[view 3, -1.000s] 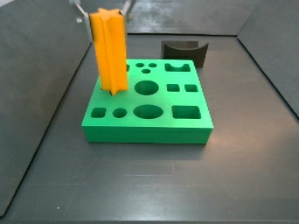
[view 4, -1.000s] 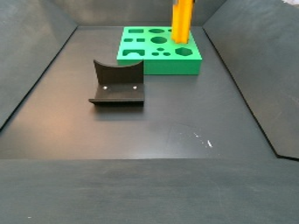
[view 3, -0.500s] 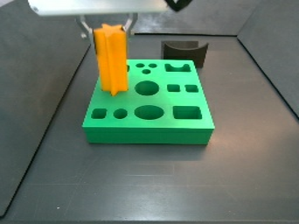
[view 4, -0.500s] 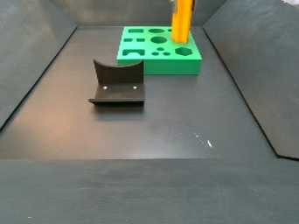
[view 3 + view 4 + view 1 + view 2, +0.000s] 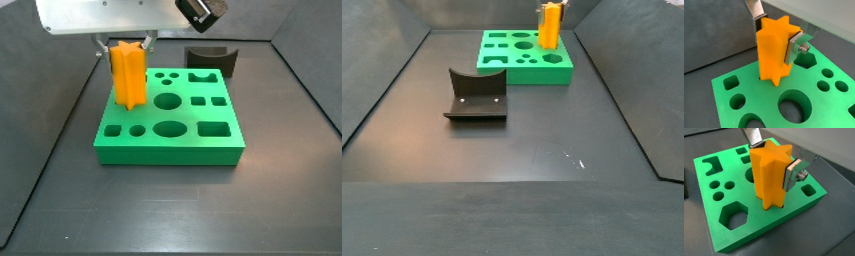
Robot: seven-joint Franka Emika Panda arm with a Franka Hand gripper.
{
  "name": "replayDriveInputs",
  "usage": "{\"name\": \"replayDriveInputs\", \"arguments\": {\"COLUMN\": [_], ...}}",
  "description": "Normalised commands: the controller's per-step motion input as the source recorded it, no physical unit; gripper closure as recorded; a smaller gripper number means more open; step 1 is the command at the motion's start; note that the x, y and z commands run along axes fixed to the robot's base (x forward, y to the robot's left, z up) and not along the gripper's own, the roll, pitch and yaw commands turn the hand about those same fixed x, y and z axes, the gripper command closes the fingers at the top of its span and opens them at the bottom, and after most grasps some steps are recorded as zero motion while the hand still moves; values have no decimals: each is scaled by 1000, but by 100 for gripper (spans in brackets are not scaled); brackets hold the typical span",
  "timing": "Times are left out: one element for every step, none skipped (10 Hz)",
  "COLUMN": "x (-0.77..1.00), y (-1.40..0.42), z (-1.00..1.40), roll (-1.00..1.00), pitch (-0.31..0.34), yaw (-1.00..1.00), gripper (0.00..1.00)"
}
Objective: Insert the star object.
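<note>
Standing upright in the green block [image 5: 171,125], the star object [image 5: 127,74] is sitting with its lower end in a hole near the block's 9 o'clock edge in a side view; the gripper [image 5: 773,155] is clasping it, its silver fingers [image 5: 795,172] pressing opposite ridges in both wrist views; the dark grey curved block [image 5: 211,60] is resting on the counter [image 5: 171,210] at the green block's 1 o'clock, just beside it.
</note>
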Motion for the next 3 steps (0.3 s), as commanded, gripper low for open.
{"name": "replayDriveInputs", "arguments": {"x": [0,0,0], "y": [-17,-51,0], "z": [-451,-206,0], "roll": [206,73,0], "pitch": [-27,-23,0], "yaw": [80,0,0], "gripper": [100,100,100]}}
